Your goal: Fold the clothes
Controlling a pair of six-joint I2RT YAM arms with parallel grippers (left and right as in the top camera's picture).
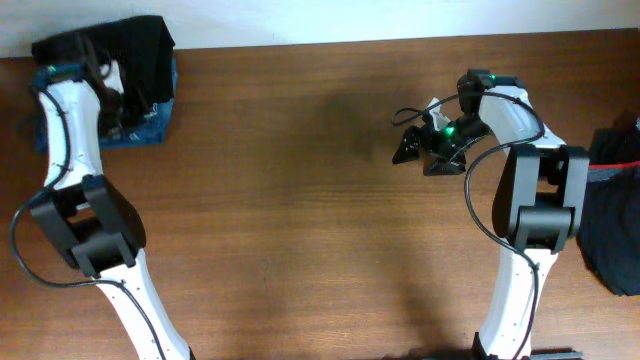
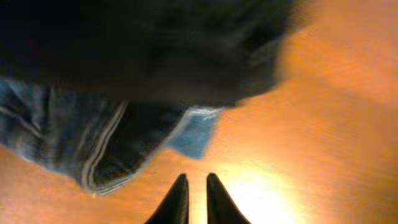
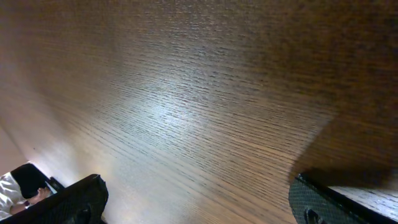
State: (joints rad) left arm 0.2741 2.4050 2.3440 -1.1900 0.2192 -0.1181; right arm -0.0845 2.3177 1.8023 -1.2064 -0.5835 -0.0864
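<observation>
The black trousers (image 1: 140, 50) lie bunched on the faded blue jeans (image 1: 150, 125) at the table's far left corner. In the left wrist view the black fabric (image 2: 149, 50) fills the top, with the jeans (image 2: 74, 137) under it. My left gripper (image 2: 196, 186) is just short of the jeans' edge, over bare wood. Its fingers are nearly together with nothing between them. In the overhead view it sits by the pile (image 1: 105, 80). My right gripper (image 1: 410, 148) is wide open and empty above the table; its fingers show in the right wrist view (image 3: 193, 205).
A dark garment with a reddish band (image 1: 615, 200) lies at the right edge, beside the right arm's base. The brown wooden table (image 1: 300, 220) spreads between the arms. A white wall runs along the far edge.
</observation>
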